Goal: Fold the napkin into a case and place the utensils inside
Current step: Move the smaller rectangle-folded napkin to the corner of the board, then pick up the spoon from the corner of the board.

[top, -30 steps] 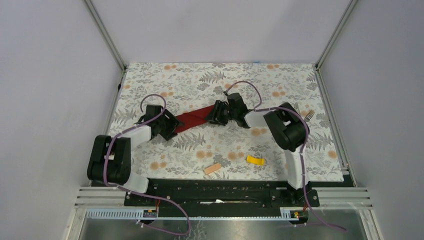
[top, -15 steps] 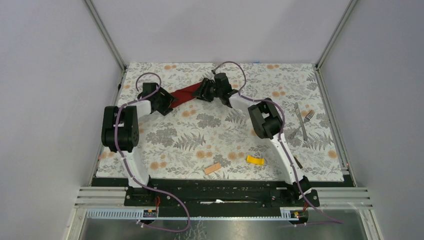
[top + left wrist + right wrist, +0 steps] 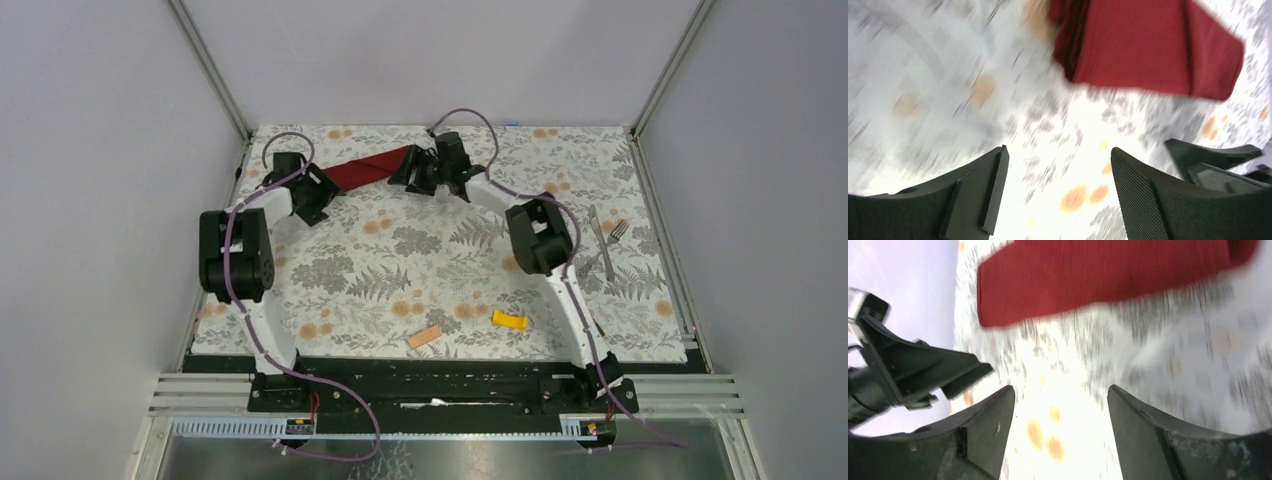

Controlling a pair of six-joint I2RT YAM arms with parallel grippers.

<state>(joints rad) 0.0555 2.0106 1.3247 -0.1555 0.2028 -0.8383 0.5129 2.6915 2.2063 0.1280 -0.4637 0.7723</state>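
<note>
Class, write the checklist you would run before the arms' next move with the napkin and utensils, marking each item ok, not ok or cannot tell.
1. Open left claw, clear of napkin: ok.
2. Open right claw, clear of napkin: ok.
3. Napkin folded into a strip: ok.
4. Strip forms a finished case: cannot tell.
5. Both knife and fork inside napkin: not ok, they lie far right.

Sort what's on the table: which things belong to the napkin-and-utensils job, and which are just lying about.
For the job: dark red napkin, knife, fork.
Just lying about: tan block, yellow block.
</note>
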